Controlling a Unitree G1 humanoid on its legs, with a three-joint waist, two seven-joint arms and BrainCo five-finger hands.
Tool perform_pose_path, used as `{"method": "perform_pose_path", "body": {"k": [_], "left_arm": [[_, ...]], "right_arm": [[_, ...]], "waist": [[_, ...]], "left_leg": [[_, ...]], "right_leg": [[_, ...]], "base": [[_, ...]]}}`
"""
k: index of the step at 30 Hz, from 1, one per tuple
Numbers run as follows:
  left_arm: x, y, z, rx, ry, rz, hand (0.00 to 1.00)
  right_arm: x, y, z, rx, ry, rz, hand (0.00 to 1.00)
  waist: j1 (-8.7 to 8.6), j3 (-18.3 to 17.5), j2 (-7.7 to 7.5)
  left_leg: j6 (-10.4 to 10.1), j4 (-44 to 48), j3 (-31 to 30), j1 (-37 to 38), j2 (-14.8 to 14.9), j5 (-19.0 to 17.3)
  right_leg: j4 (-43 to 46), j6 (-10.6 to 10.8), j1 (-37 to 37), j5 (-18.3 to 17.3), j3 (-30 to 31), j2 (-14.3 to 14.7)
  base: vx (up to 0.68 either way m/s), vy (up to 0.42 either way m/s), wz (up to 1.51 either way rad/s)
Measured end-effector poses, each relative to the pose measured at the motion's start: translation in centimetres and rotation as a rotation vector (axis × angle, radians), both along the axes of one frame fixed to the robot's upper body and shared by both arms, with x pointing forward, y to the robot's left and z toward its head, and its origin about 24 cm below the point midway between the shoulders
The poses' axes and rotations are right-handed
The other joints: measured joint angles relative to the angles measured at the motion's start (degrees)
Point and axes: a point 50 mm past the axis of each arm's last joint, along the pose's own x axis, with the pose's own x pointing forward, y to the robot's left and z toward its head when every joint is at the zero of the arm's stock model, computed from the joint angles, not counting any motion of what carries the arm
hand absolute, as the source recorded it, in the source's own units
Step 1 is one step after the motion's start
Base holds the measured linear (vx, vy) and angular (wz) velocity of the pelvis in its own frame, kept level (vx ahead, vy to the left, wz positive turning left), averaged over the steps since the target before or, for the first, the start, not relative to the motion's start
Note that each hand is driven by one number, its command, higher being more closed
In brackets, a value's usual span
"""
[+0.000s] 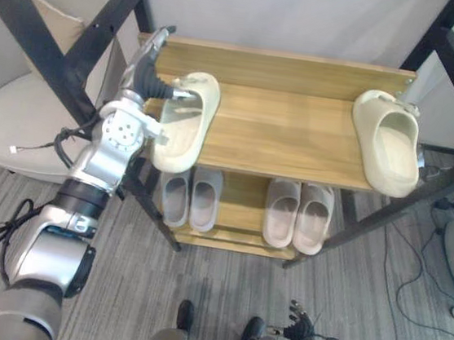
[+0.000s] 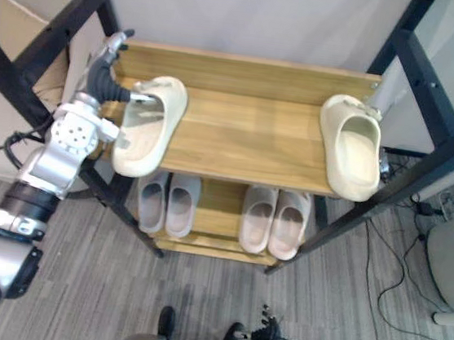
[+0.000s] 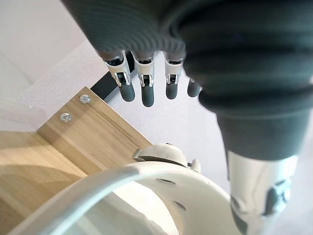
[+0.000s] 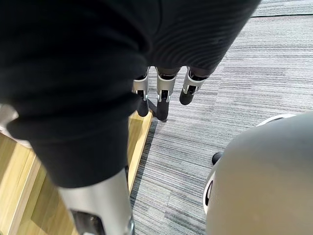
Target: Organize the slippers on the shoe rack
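Cream foam slipper [image 1: 185, 124] overhangs the wooden shoe rack's [image 1: 296, 141] top shelf beside the left hand [image 1: 147, 75], whose straight fingers seem clear of it, well apart from the second cream slipper [image 1: 387, 143], so pairing is undone; right hand [image 1: 300, 322] hangs slack-fingered.

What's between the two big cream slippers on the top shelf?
Nothing, just bare wood of the top shelf between the left cream slipper and the right cream slipper, seen in both eye views.
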Motion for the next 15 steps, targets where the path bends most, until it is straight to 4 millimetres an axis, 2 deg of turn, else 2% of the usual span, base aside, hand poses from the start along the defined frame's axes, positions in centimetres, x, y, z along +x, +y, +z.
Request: {"method": "perform_pose_path", "body": {"k": [12,13,15], "left_arm": [[0.06,0.5,0.31,0.061,-0.002,0.047,0.0],[0.06,0.55,0.36,0.063,-0.003,0.049,1.0],[0.06,0.73,0.38,0.075,-0.003,0.058,1.0]], "right_arm": [[0.48,-0.07,0.22,-0.003,-0.015,0.003,0.0],[0.49,-0.06,0.22,-0.002,-0.015,0.003,0.0],[0.5,-0.05,0.22,-0.002,-0.016,0.003,0.0]], "waist": [[0.16,1.3,-0.09],[0.21,1.3,-0.09],[0.22,1.3,-0.16]], "left_leg": [[-0.1,0.5,1.3,-1.8,0.3,-0.1],[-0.1,0.5,1.5,-1.8,0.3,-0.1],[-0.1,0.5,1.9,-1.8,0.3,-0.1]], "right_leg": [[0.9,-0.2,-2.5,-0.2,1.0,0.0],[0.9,-0.2,-2.6,-0.1,1.1,0.0],[0.9,-0.3,-3.0,-0.1,1.7,0.1]], "base": [[0.01,-0.005,-0.03],[0.0,-0.004,-0.11],[-0.02,0.0,-0.13]]}}
